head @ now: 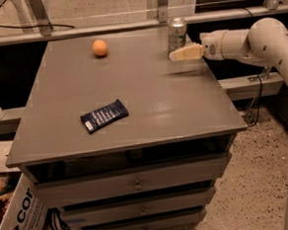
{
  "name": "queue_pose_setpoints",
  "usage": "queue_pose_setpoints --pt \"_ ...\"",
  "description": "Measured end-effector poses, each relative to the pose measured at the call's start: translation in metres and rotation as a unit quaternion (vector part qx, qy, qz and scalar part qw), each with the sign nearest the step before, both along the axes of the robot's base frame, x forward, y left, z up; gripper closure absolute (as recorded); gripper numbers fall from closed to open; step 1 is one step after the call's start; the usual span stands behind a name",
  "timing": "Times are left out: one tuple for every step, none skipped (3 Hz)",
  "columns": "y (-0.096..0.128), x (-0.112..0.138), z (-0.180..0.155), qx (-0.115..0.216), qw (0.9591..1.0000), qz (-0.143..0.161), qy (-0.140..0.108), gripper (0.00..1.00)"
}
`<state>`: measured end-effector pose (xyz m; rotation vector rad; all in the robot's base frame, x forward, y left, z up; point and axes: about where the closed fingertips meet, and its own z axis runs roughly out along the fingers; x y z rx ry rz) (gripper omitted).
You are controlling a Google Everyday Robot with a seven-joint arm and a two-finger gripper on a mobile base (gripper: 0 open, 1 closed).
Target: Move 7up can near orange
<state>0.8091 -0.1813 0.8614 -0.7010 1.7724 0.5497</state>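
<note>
7up can [177, 31] job, front to back: blue wrapper [104, 116] towards the table [148, 102] front, my gripper [173, 56] low beside the can at the far right, orange [100, 48] well apart at far left. I cannot tell how wide the gripper is set, and it may be touching the can; a sideways nudge could topple it

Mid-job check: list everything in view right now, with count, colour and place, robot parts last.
7up can: one, silvery-green, upright at the table's far right.
orange: one, orange, far side of the table, left of the can and apart from it.
snack wrapper: one, dark blue, flat, near left.
table: one, grey, drawers beneath.
cardboard box: one, pale, on the floor, lower left.
arm: one, white, reaching in from the right.
gripper: one, cream, close by the can's near side.
</note>
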Motion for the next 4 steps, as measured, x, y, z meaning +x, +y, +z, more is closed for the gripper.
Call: queue_pose_setpoints --pt "0.01 0.013 0.002 0.015 0.9992 -0.008 -0.037 0.0" --pt "0.015 0.022 0.001 0.024 0.9981 -0.013 -0.055 0.0" --pt "0.025 0.039 -0.006 0.031 0.9957 -0.015 -0.087 0.0" --pt "0.034 0.052 -0.009 0.032 0.9938 -0.011 -0.106 0.18"
